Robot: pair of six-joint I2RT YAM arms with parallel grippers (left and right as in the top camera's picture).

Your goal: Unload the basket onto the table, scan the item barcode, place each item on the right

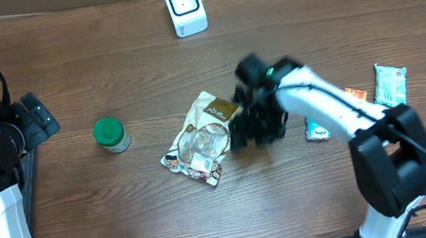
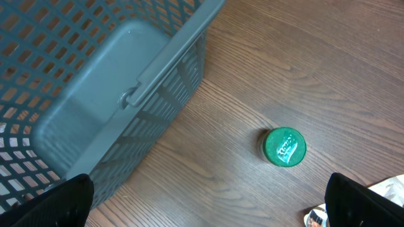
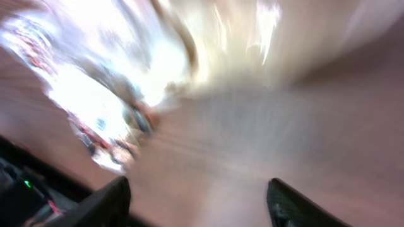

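The snack bag (image 1: 203,137) lies flat near the middle of the counter (image 1: 107,75), well below the white scanner (image 1: 185,6) at the far edge. It is a crumpled, glossy pouch with a brown-and-gold upper end, a clear window in the middle and a small white patch near its lower end, too small to read. In the right wrist view it shows only as a bright, shiny smear (image 3: 107,94). The counter is dark wood grain.

The right arm reaches from the lower right, its white link slanting up and left. The right tool (image 1: 250,118) is blurred at the bag's right edge; whether it touches the bag I cannot tell. In its own camera its dark fingers (image 3: 113,202) stand apart with nothing between them.

The left tool (image 2: 208,211) is spread wide, its black tips at both lower corners, above bare wood between a grey plastic lattice basket (image 2: 95,94) and a small round jar (image 2: 284,147) with a shiny green lid. Three flat packets (image 1: 390,83) lie at the right side
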